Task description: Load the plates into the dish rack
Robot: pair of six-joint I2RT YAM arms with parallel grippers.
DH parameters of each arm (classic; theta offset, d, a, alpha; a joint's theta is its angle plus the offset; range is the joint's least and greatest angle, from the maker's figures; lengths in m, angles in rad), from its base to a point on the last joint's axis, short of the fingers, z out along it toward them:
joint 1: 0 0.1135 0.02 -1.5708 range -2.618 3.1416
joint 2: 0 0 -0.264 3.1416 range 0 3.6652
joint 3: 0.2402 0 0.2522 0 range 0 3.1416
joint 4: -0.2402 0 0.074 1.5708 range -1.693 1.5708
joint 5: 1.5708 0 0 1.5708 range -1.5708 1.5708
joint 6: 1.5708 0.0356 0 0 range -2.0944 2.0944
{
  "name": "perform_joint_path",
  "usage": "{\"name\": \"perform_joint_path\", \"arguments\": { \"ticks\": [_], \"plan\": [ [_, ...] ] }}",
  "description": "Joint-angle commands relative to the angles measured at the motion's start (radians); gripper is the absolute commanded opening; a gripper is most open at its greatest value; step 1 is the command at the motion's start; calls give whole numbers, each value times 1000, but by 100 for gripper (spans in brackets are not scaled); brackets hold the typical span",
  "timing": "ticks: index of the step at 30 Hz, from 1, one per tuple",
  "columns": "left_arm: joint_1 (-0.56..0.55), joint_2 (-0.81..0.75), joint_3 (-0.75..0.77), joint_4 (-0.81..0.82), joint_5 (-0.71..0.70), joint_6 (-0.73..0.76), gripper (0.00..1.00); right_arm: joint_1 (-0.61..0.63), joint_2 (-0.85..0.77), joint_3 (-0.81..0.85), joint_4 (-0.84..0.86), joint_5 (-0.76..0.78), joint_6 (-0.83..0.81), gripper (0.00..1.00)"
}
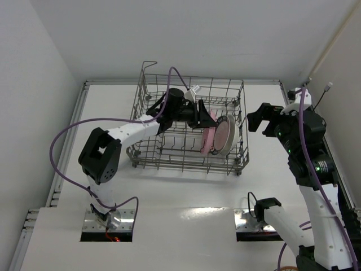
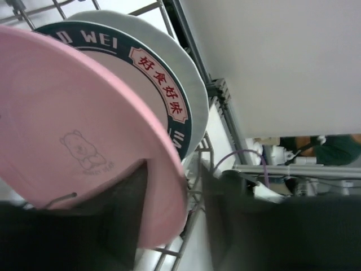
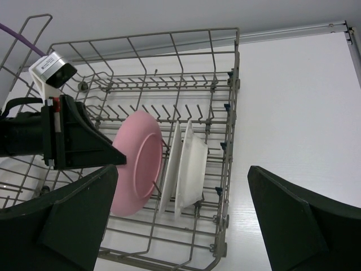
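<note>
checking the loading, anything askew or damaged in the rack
Nothing stands out: the pink plate, teal-rimmed plate and white plate stand on edge side by side in the dish rack, none visibly chipped.

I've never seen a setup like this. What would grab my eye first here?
The pink plate stands on edge in the grey wire dish rack at the far middle of the table, with the left pincer straddling its rim. Next to it stands a plate with a dark teal rim and red Chinese characters. At the rack's right side, the right pincer hangs wide open, holding nothing.
</note>
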Motion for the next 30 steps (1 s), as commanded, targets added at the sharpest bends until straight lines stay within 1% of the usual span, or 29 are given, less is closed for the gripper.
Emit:
{"name": "perform_joint_path", "arguments": {
  "ticks": [1, 4, 5, 7, 8, 9, 10, 11, 13, 14, 15, 16, 17, 18, 19, 20, 21, 22, 23, 25, 27, 29, 30],
  "plan": [
    [3, -7, 64, 29, 9, 16, 46, -6, 1, -6, 51, 15, 1, 100],
    [-6, -27, 122, -26, 9, 62, 79, -6, 1, -6, 51, 15, 1, 100],
    [-17, -42, 171, -66, 9, 76, 100, -6, 1, -6, 51, 15, 1, 100],
    [-17, -56, 242, -127, -3, 128, 100, -6, 1, -6, 51, 6, 1, 100],
    [-17, -70, 338, -221, -32, 157, 100, -6, 1, -6, 51, 6, 1, 100],
    [-17, -70, 398, -283, -58, 194, 100, -6, 1, -6, 51, 6, 1, 100],
    [-17, -93, 459, -343, -92, 275, 100, -6, 1, -6, 51, 6, 1, 100],
    [-17, -102, 582, -468, -185, 318, 100, -6, 1, -6, 51, 6, 1, 100],
    [-17, -136, 668, -569, -312, 427, 100, -6, 1, 3, 51, 6, 1, 100],
    [-8, -201, 688, -609, -471, 452, 100, -6, 1, 3, 51, 6, -8, 100],
    [-7, -244, 664, -651, -558, 467, 100, -6, -8, 3, 51, 6, -8, 100],
    [20, -289, 634, -670, -645, 467, 100, -6, -8, 3, 42, 6, -8, 100],
    [37, -333, 592, -695, -743, 440, 100, -6, -8, 3, 42, 6, -8, 100],
    [49, -375, 477, -715, -934, 417, 100, -6, -8, 3, 42, 6, -8, 100],
    [81, -454, 413, -744, -1010, 395, 100, -6, -8, 3, 42, 6, -8, 100],
    [101, -487, 358, -767, -1075, 350, 100, -6, -8, 3, 42, 6, -8, 100],
    [124, -516, 309, -787, -1176, 334, 100, -6, -17, 3, 42, -3, -8, 100],
    [143, -544, 217, -814, -1227, 317, 100, -6, -17, 12, 42, -3, -17, 100],
    [170, -603, 168, -814, -1276, 294, 100, -6, -17, 12, 42, -3, -17, 100],
    [193, -649, 42, -825, -1386, 256, 100, -6, -17, 12, 33, -3, -17, 100],
    [224, -659, -14, -838, -1384, 239, 100, -6, -26, 22, 33, -3, -17, 100],
    [259, -650, -90, -847, -1330, 239, 100, -6, -26, 22, 33, -3, -17, 100],
    [276, -641, -110, -866, -1318, 204, 100, -6, -26, 22, 33, -3, -17, 100]
  ]
}}
